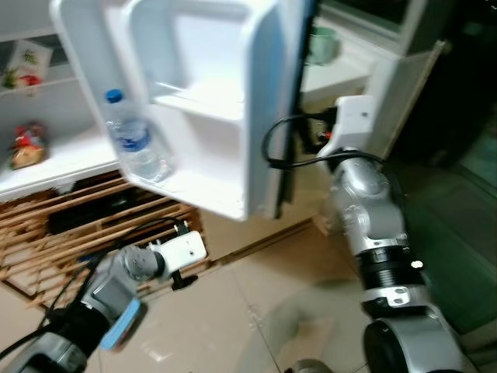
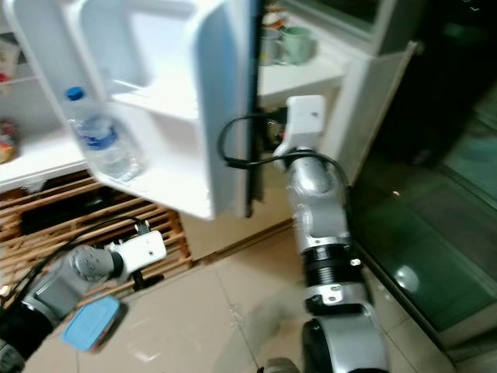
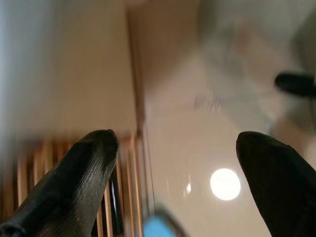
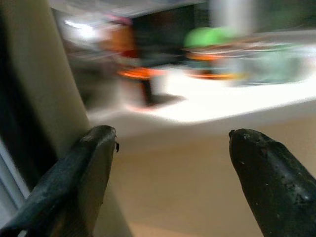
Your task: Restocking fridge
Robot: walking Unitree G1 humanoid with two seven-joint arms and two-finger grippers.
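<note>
White fridge door (image 1: 233,101) hangs open; clear plastic water bottle with blue cap (image 1: 133,141) stands upright at left end of its lowest door shelf. Right end effector (image 4: 168,163), fingers apart and empty, near door's dark edge. Left end effector (image 3: 173,182), fingers apart and empty, low over beige tiled floor (image 2: 217,311), beside wooden slatted rack (image 1: 85,225). Blue plastic lid (image 2: 91,322) on floor.

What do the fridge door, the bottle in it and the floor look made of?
Fridge door: white moulded plastic by the look, smooth, with rounded shelf lips. Water bottle: clear plastic, see-through, with a blue cap and label. Floor: probably glazed beige tile; grout lines and a soft sheen show.
</note>
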